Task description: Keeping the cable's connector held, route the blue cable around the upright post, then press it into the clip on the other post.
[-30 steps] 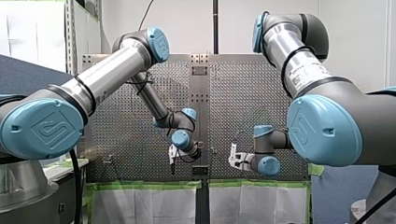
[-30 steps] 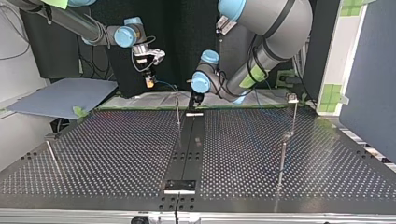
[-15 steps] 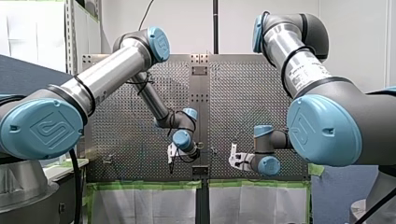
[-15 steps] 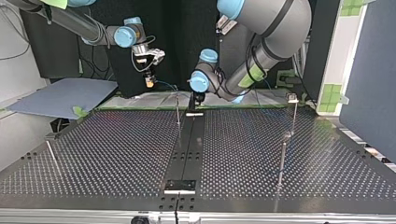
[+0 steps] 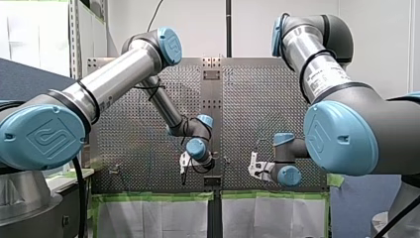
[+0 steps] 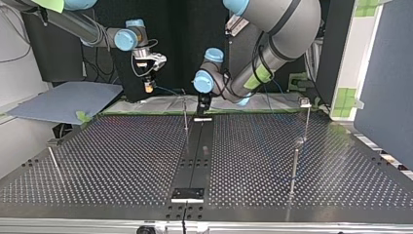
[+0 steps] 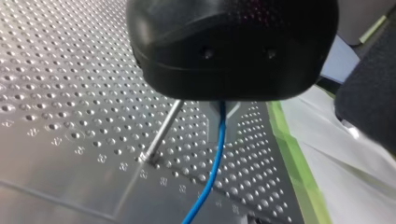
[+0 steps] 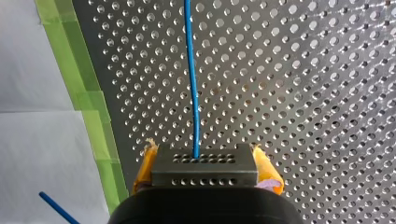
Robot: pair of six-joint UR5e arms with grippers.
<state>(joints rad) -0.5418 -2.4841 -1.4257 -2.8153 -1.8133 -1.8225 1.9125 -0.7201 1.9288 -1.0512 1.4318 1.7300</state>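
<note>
The right gripper's (image 8: pixel 205 165) yellow-padded fingers (image 8: pixel 268 171) are clamped on the grey connector (image 8: pixel 205 177), anchoring the blue cable (image 8: pixel 192 93). The cable runs straight over the bench (image 7: pixel 56 70) to the left gripper (image 6: pixel 203 101), which sits beside the upright post (image 7: pixel 163 130), apparently ready to wrap it. Whether the left fingers pinch the cable cannot be told.

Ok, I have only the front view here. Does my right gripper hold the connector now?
Observer: Yes. In the right wrist view the right gripper has its yellow-padded fingers shut on the grey connector.
Operator: And where does the blue cable go from there?
Observer: The blue cable leaves the connector's face and runs straight ahead over the perforated table.
Operator: Is it near a post?
Observer: In the left wrist view it comes out from under the left gripper, and a metal post stands close beside it; whether they touch, I cannot tell.
</note>
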